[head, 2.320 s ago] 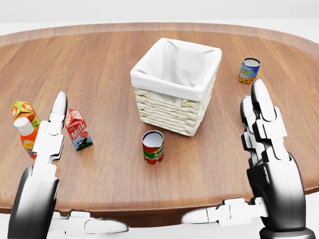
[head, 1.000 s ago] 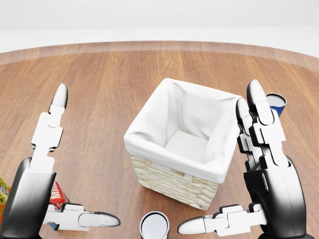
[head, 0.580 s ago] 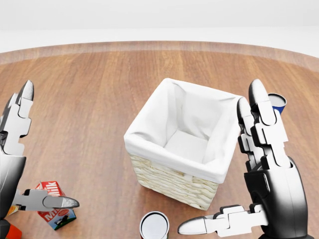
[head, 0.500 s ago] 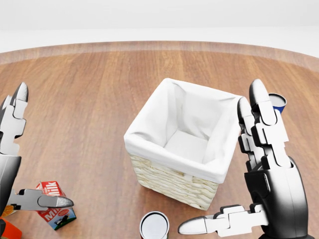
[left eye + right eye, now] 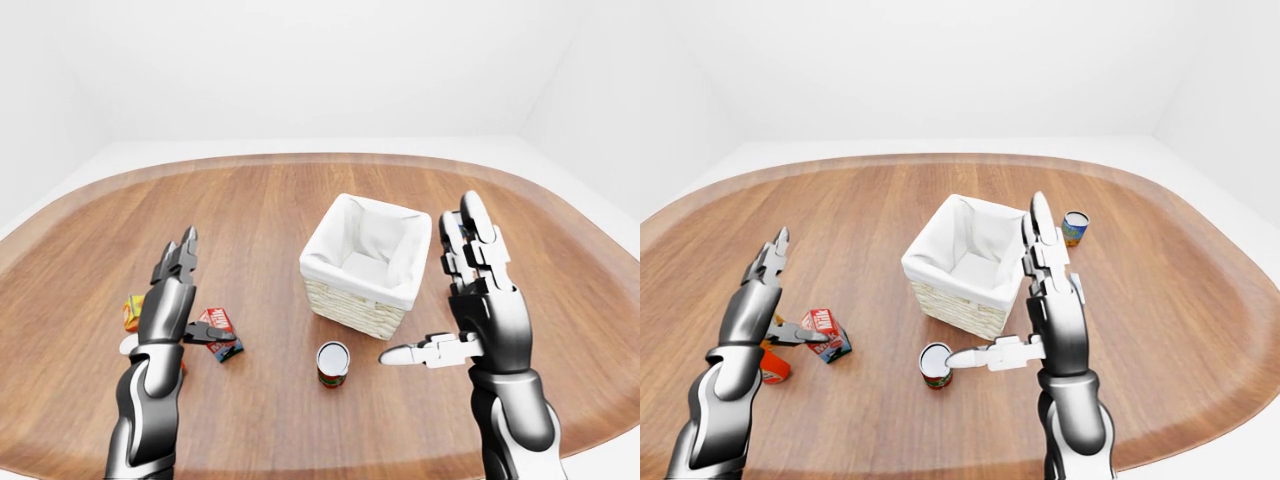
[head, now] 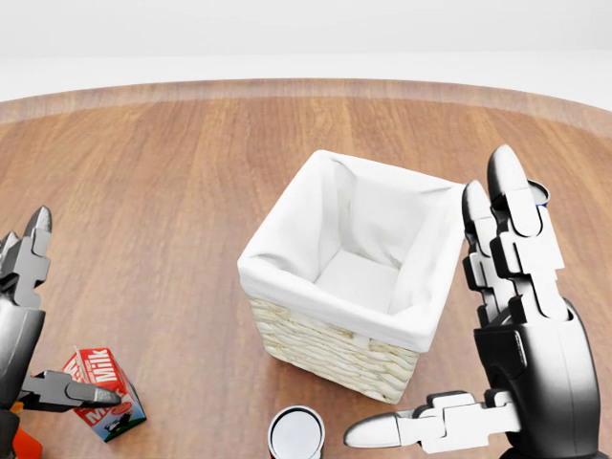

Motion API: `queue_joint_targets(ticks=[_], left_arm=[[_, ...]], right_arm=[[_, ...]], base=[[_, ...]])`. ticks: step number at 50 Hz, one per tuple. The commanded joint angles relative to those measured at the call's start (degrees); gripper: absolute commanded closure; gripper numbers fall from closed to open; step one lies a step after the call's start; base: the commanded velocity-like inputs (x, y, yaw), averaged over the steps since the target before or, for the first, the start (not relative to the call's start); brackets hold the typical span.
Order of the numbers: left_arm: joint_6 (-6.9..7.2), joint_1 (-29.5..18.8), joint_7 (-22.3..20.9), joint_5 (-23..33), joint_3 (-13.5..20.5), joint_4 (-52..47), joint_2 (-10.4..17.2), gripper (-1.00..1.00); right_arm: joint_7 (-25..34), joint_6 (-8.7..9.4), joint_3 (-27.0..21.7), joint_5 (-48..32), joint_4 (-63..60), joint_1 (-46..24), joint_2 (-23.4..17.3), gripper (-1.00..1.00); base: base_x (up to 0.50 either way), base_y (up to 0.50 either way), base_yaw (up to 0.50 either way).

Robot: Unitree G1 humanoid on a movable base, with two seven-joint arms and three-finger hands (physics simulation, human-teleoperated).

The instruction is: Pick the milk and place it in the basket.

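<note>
The milk carton [image 6: 103, 400], red with white lettering, stands tilted on the wooden table at the head view's lower left. My left hand [image 6: 67, 316] is open right by it: its fingers point up at the left edge, and its thumb tip is above the carton. The wicker basket [image 6: 282, 215] with a white cloth liner sits mid-view and holds nothing. To the basket's right my right hand [image 6: 435, 316] is raised and open, fingers upright and thumb stretched left, holding nothing.
A red-labelled can [image 6: 296, 433] stands below the basket. A blue can [image 5: 1074, 228] sits beyond my right hand. An orange carton [image 5: 132, 312] and an orange bottle [image 5: 773, 365] lie to the left of the milk. The table edge [image 5: 300, 160] curves round the far side.
The view first closed in on the basket. Since then my left hand has swung left and down, uncovering the milk carton, with its thumb now above the carton. The right hand barely moved.
</note>
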Motion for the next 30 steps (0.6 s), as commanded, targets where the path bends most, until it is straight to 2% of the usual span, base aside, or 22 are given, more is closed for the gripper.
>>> queue_joint_targets(ticks=[1, 16, 23, 30], left_arm=[[0.00, -2.2, 3.3, 1.7, -1.3, 8.4, 1.7, -1.00], [0.00, -2.3, 5.5, 3.6, -2.7, 12.3, 2.2, -1.00], [0.00, -3.5, 6.2, 3.3, -2.7, 15.1, 3.0, -1.00], [0.00, -6.2, 9.0, 3.5, -3.1, 21.7, 4.5, -1.00]], right_arm=[[-0.1, 0.60, -0.2, 0.2, -0.9, 0.0, 0.1, -1.00], [-0.4, -0.15, -0.1, 0.6, -0.9, 0.8, 0.1, -1.00], [-0.5, -0.06, 0.2, 0.7, -1.4, 1.0, 0.1, -1.00], [-0.5, 0.31, -0.1, 1.0, -1.9, 1.0, 0.1, -1.00]], base=[[0.00, 0.00, 0.00], [0.00, 0.00, 0.00], [0.00, 0.00, 0.00], [0.00, 0.00, 0.00]])
